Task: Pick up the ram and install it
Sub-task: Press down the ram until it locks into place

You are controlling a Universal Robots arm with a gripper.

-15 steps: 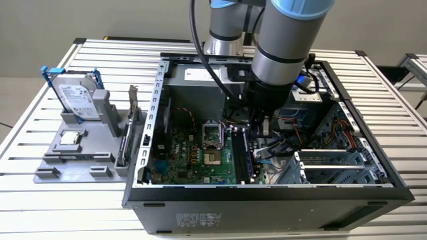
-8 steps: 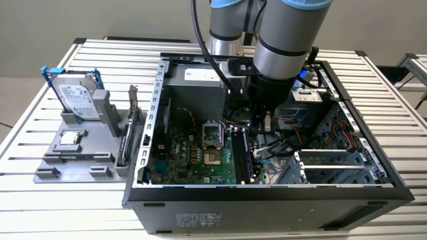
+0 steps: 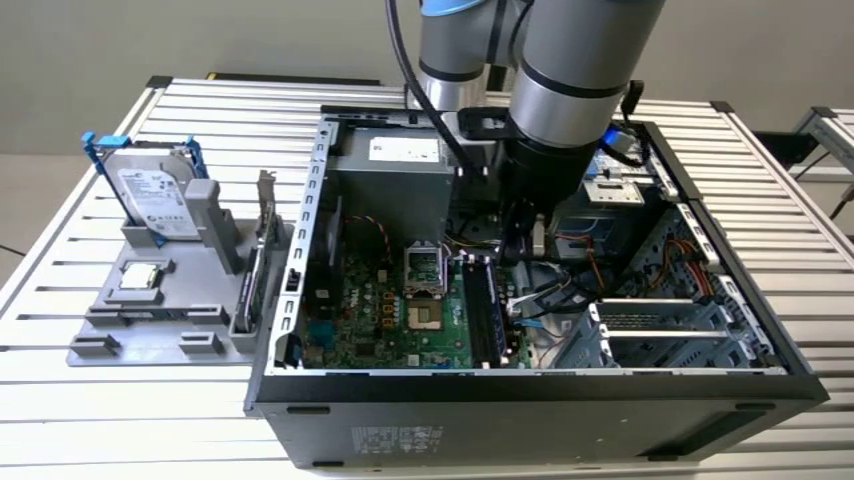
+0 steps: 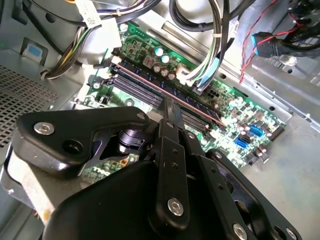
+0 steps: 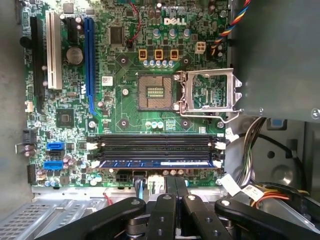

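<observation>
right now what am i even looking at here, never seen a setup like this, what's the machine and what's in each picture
The exterior view shows a grey robot arm reaching down into an open desktop computer case that lies on its side on a slatted metal table. At the exterior view's left a grey holder carries spare parts: a hard drive in a blue frame and an expansion card standing on edge.

Both wrist views come from cameras riding on the arm, looking past the black gripper at the green motherboard. In the first wrist view you see the bare processor socket with its retention frame flipped open, and the memory slots. The ram, a long narrow blue-green stick, sits in the slot nearest the gripper. The gripper is just beside it, holding nothing.
</observation>
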